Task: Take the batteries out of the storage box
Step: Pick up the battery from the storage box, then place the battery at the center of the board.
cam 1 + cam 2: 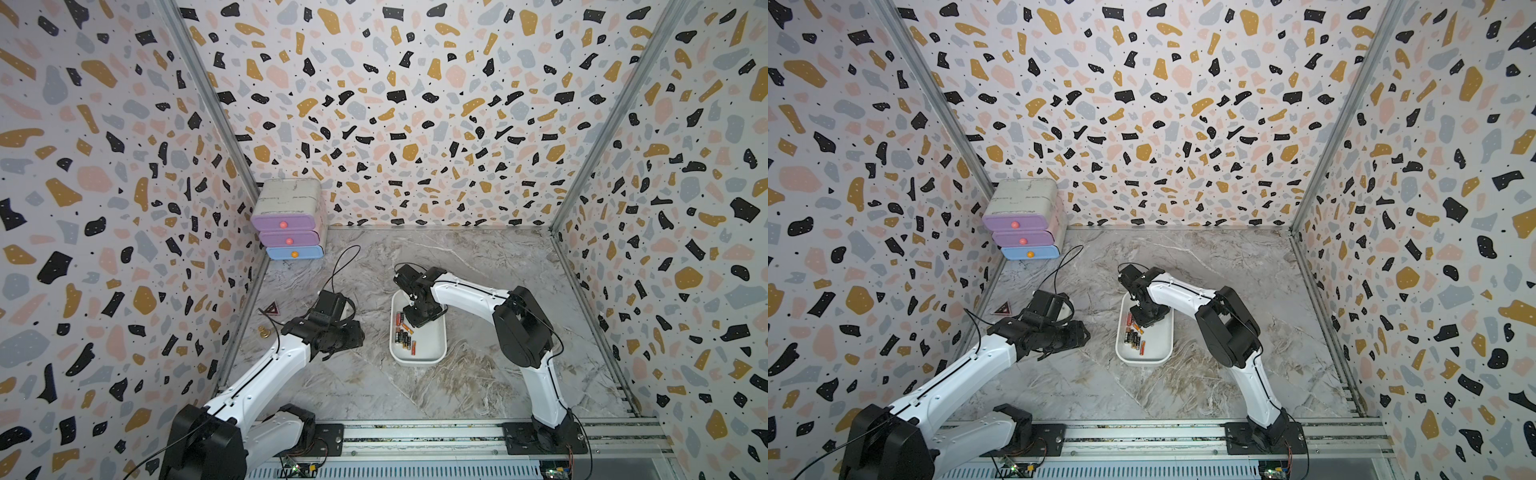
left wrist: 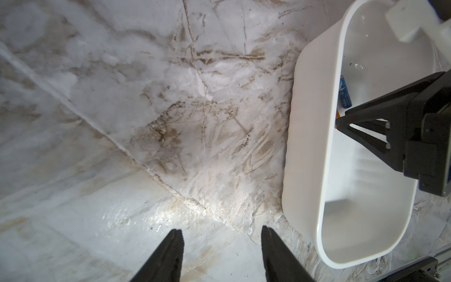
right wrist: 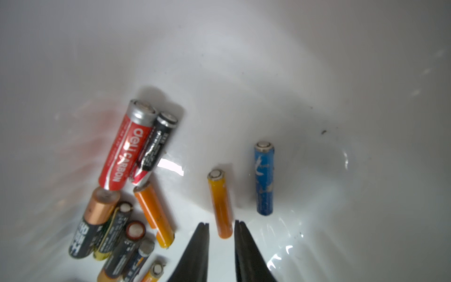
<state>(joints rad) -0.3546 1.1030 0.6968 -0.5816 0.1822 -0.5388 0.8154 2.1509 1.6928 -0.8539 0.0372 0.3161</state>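
The right gripper (image 3: 221,225) shows its tips only to the two wrist cameras; in both top views its wrist covers them and part of the storage box (image 1: 434,351). The lowest batteries (image 3: 136,263) run off the right wrist picture's edge. From the left wrist, the box wall and that gripper leave me just a blue battery (image 2: 344,94) and an orange sliver (image 2: 338,113). The brass object (image 1: 263,331) I can't identify.

The right arm (image 1: 465,291) is being held stretched forward, with the right gripper (image 3: 220,225) being pointed steeply downward, jaws narrowly apart. The left arm (image 1: 266,365) is being held low, with the left gripper (image 2: 222,232) being held more widely parted.
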